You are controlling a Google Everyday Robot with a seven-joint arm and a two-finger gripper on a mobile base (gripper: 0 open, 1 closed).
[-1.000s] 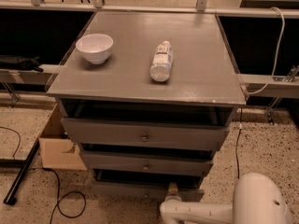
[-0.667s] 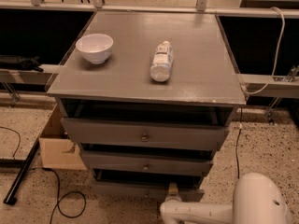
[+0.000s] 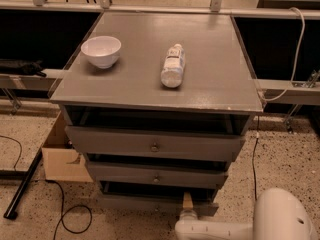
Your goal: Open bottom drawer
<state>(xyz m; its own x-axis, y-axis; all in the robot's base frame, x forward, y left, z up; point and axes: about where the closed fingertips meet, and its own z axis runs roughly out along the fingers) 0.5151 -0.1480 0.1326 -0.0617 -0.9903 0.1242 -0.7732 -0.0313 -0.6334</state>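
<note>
Tool (image 3: 187, 202) before bottom drawer (image 3: 135, 203); bowl (image 3: 101, 51) beside bottle (image 3: 173, 65)

Lab, cables (image 3: 299, 44), end effector (image 3: 187, 203) at bottom drawer (image 3: 135, 203)

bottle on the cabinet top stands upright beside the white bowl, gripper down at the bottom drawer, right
No: the camera view shows the bottle lying on its side. It's beside the white bowl on the cabinet top, and the gripper is down at the bottom drawer.
</note>
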